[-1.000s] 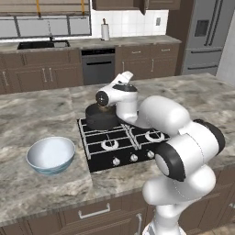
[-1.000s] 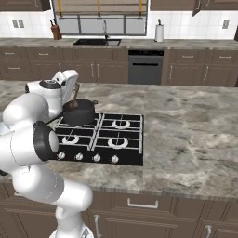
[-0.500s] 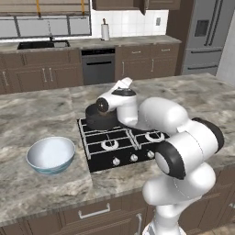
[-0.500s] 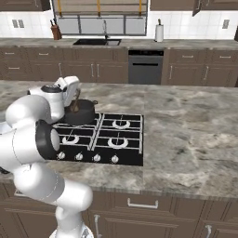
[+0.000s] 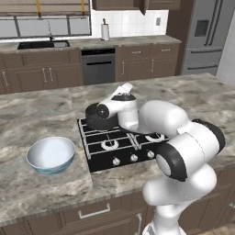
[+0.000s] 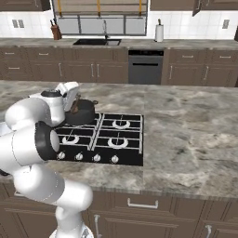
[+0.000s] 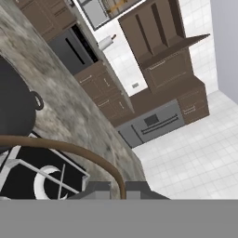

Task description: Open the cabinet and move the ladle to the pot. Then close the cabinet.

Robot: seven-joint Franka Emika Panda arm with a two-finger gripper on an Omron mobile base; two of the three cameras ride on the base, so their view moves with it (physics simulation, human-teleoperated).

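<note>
My gripper (image 7: 123,188) is shut on the thin brown handle of the ladle (image 7: 69,148). The handle curves away to the left, and the scoop end runs out of the hand view beside the black pot (image 7: 14,111). The pot (image 5: 102,118) stands on the back left burner of the stove (image 5: 120,143), and my hand hovers just above and behind it. On the far wall the dark brown cabinet (image 7: 158,32) has one door swung open, showing bare shelves. That cabinet (image 5: 143,4) sits at the top edge of the left base view.
A pale blue bowl (image 5: 50,154) rests on the marble island left of the stove. The far counter carries a sink (image 5: 43,44), a paper-towel roll (image 5: 105,31) and a knife block (image 6: 56,32). A steel fridge (image 5: 207,36) stands at the right.
My hand has shifted and tilted slightly above the pot, still gripping the ladle. The pot and bowl have not moved.
</note>
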